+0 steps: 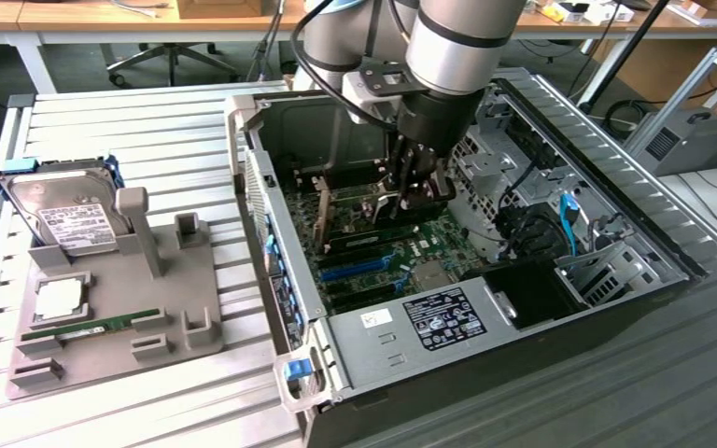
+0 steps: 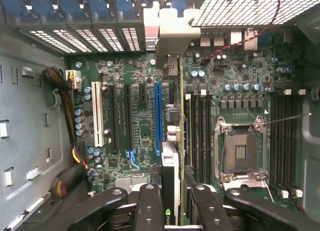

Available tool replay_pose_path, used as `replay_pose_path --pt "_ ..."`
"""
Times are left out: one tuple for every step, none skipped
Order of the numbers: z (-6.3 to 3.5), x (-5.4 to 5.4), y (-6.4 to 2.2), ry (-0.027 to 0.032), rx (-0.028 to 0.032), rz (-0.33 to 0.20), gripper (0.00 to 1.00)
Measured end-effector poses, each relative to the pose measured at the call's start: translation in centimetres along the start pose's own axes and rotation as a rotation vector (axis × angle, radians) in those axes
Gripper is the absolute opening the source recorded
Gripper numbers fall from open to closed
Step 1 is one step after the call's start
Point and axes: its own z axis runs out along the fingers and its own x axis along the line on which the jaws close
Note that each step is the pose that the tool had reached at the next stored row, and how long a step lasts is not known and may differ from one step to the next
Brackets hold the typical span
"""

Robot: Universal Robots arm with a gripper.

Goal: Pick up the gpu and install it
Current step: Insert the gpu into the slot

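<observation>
Gripper [image 2: 176, 213] partly closed, we clamp the gpu [image 2: 171, 176] on edge. Blue slot [image 2: 158, 116] and memory slots [image 2: 199, 131] flank it closely.

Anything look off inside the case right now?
Nothing looks spilled or broken. The claw grips the graphics card on edge over the motherboard. One oddity: the processor socket sits empty, with its thin lever sticking out to the side.

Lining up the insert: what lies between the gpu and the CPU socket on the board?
In the wrist view, long black memory slots lie side by side on the board between the gpu and the CPU socket.
</observation>
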Motion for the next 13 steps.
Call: replay_pose_path --pt "0.00 0.00 0.00 0.0000 0.0000 0.000 0.27" --pt "0.02 0.00 0.00 -0.0002 0.0001 0.000 0.27" --pt "0.06 0.00 0.00 -0.0004 0.0002 0.000 0.27" --pt "0.10 0.00 0.00 -0.0006 0.0002 0.000 0.27" --pt "0.13 0.00 0.00 -0.0004 0.0002 0.000 0.27" --pt "0.18 0.00 0.00 -0.0003 0.0001 0.000 0.27" --pt "0.23 0.01 0.00 -0.0004 0.0002 0.000 0.27" --pt "0.27 0.01 0.00 -0.0003 0.0001 0.000 0.27" --pt "0.32 0.01 0.00 -0.0003 0.0001 0.000 0.27" --pt "0.36 0.01 0.00 -0.0002 0.0001 0.000 0.27" --pt "0.40 0.01 0.00 -0.0001 0.0001 0.000 0.27" --pt "0.42 0.01 0.00 0.0000 0.0000 0.000 0.27" --pt "0.44 0.01 0.02 -0.0003 0.0002 0.000 0.27"
